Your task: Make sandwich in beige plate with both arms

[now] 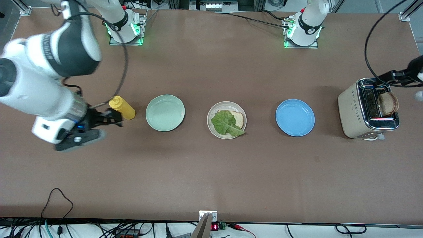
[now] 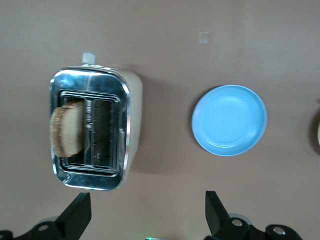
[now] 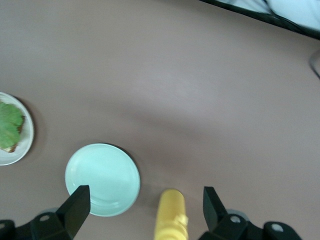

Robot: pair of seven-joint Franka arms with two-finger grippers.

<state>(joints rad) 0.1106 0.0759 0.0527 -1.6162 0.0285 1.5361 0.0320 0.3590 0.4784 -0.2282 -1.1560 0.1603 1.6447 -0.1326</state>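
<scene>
the beige plate [image 1: 214, 127], at frame centre, carries one bread slice [image 1: 238, 118] under a lettuce leaf [image 1: 226, 123]. the second slice [image 1: 388, 103] is left standing in the toaster [image 1: 355, 112] at frame right, so the left gripper [image 2: 145, 215] is held over it, jaws apart. the right gripper [image 3: 142, 212] is held over the mustard bottle [image 1: 122, 107], jaws apart.
</scene>
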